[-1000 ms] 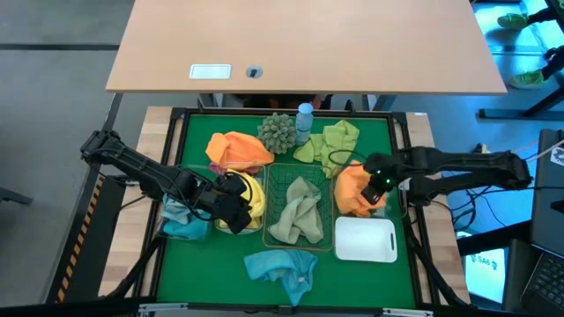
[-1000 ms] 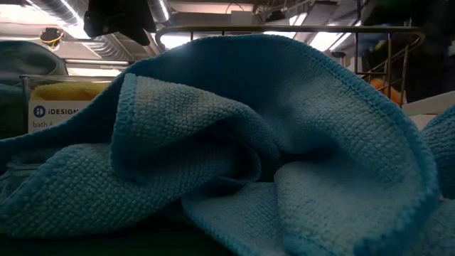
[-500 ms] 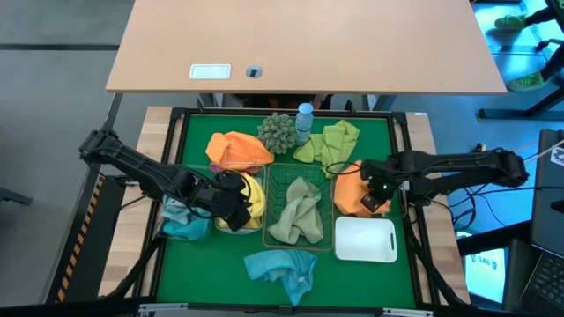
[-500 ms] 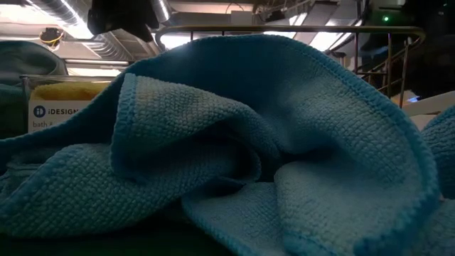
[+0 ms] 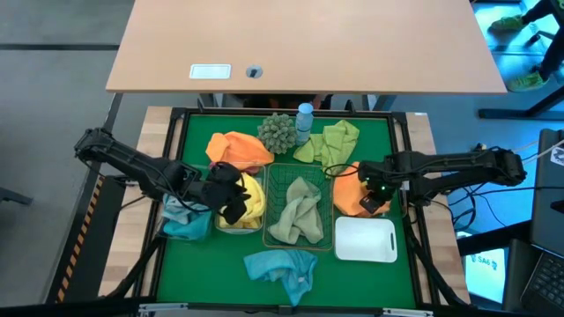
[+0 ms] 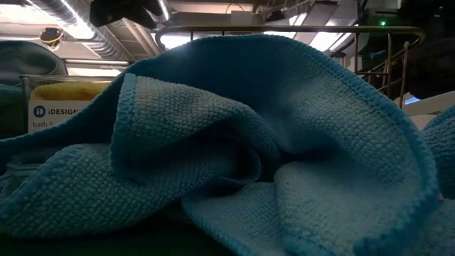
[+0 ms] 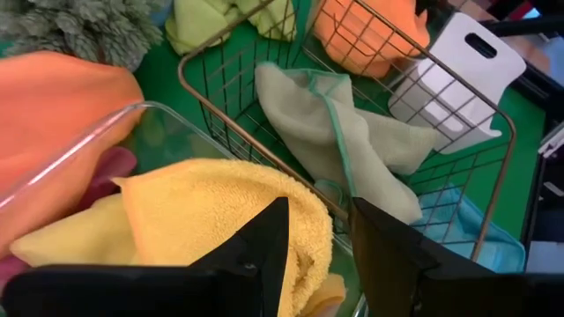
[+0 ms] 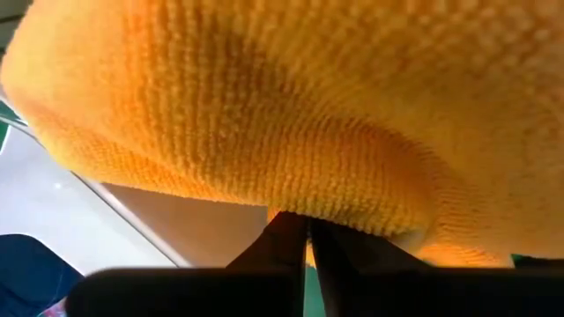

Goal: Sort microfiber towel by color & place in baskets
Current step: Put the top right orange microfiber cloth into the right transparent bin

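Lifted slightly, left end effector [image 7: 313, 231] hovers with fingers apart above the yellow towel [image 5: 249, 199] in the clear bin [image 7: 106, 141]; right end effector [image 5: 377, 195] stays pinched on the orange towel [image 5: 352, 189] near the table's right edge.

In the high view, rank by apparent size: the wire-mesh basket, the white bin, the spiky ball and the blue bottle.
1. wire-mesh basket, the largest.
2. white bin, clearly smaller than the basket.
3. spiky ball.
4. blue bottle, the smallest.
The camera looks straight down on all four, so the ranking is fairly safe.
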Motion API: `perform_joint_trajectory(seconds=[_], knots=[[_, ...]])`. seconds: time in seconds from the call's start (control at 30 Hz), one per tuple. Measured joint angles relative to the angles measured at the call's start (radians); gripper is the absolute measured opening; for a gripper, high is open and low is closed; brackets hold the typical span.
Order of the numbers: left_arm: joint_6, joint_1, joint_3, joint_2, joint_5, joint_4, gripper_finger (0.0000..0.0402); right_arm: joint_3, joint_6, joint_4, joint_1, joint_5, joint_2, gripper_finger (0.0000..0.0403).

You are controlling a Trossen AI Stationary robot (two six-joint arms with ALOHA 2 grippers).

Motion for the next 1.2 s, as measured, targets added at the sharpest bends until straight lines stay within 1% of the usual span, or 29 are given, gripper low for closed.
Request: perform_joint_trajectory(seconds=[0.13,0.23,0.37,0.47,0.57,0.8,0.87,0.97,1.07,1.2], knots=[[0.030,0.018,0.000,-0.001,0.000,0.000,0.0116,0.000,0.000,0.004,0.000,0.003,0.000,0.0021],[0.086,0.031,0.000,-0.001,0.000,0.006,0.0116,0.000,0.000,0.004,0.000,0.007,0.000,0.0021],[0.146,0.061,0.000,-0.001,-0.001,0.016,0.0116,0.000,0.000,0.004,0.000,0.042,0.000,0.0021],[0.173,0.084,0.000,-0.001,-0.001,0.023,0.0116,0.000,0.000,0.003,0.000,0.047,0.000,0.0023],[0.181,0.112,0.000,-0.001,0.000,0.025,0.0116,0.000,0.000,0.003,0.000,0.048,0.000,0.0040],[0.186,0.195,0.000,-0.044,0.063,-0.007,0.0116,0.000,0.000,-0.002,0.000,0.043,-0.001,0.0118],[0.223,0.223,0.000,-0.070,0.078,-0.013,0.0116,0.001,0.001,-0.007,0.000,0.024,-0.001,0.0132],[0.258,0.262,0.000,-0.111,0.065,-0.060,0.0116,0.001,0.005,-0.007,0.000,-0.010,-0.002,0.0144],[0.260,0.303,0.000,-0.142,0.040,-0.103,0.0116,0.008,0.004,-0.012,0.000,-0.011,-0.009,0.0147],[0.261,0.350,0.000,-0.166,0.036,-0.167,0.0116,0.050,0.000,-0.014,0.000,-0.013,-0.027,0.0147]])
